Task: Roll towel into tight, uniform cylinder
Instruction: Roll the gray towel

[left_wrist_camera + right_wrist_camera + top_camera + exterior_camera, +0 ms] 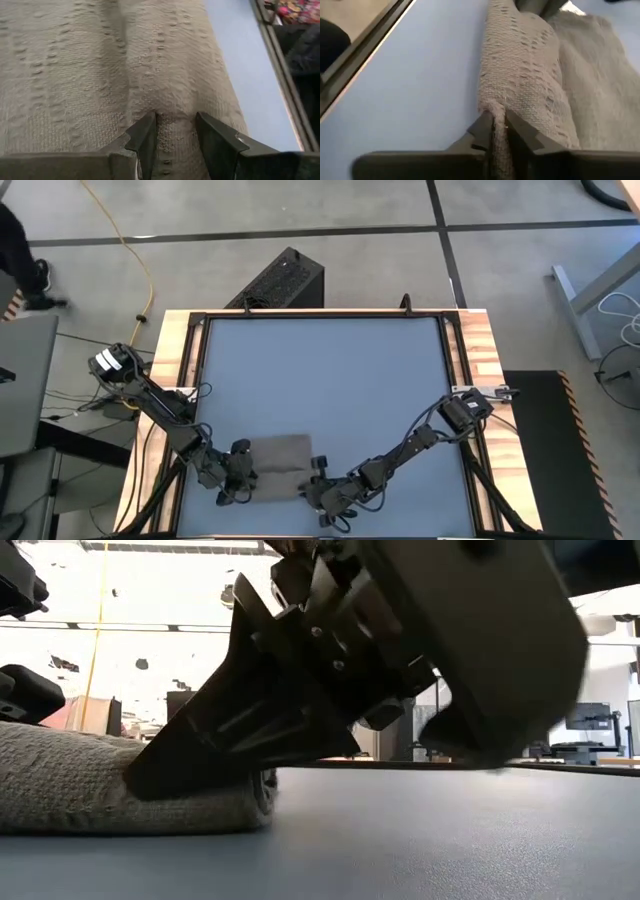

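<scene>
The taupe towel (280,467) lies near the table's near edge, partly rolled, with a thick rolled ridge along its near side (110,785). My left gripper (241,477) is at the towel's left end and is part open over the ridge (175,135). My right gripper (318,487) is at the towel's right end and is shut on the cloth (498,131). In the low view the right gripper (150,778) fills the middle and reaches onto the towel's right end. The white tag does not show. My left gripper has a raised ridge of the towel at its left end (172,125) between its two fingers (145,140). The fingers slant down from the table's left, along the ridge. The towel rests on the table. My right gripper pinches the end of the rolled ridge at the towel's right end (496,112) between its two fingers (522,132). It slants down from the table's right. Several layers bunch between the fingers. The towel lies on the table.
The blue-grey table top (330,380) stretches far and right of the towel. The table's black frame rail (277,60) runs close along the towel's near side. A black box (280,280) stands on the floor beyond the far edge.
</scene>
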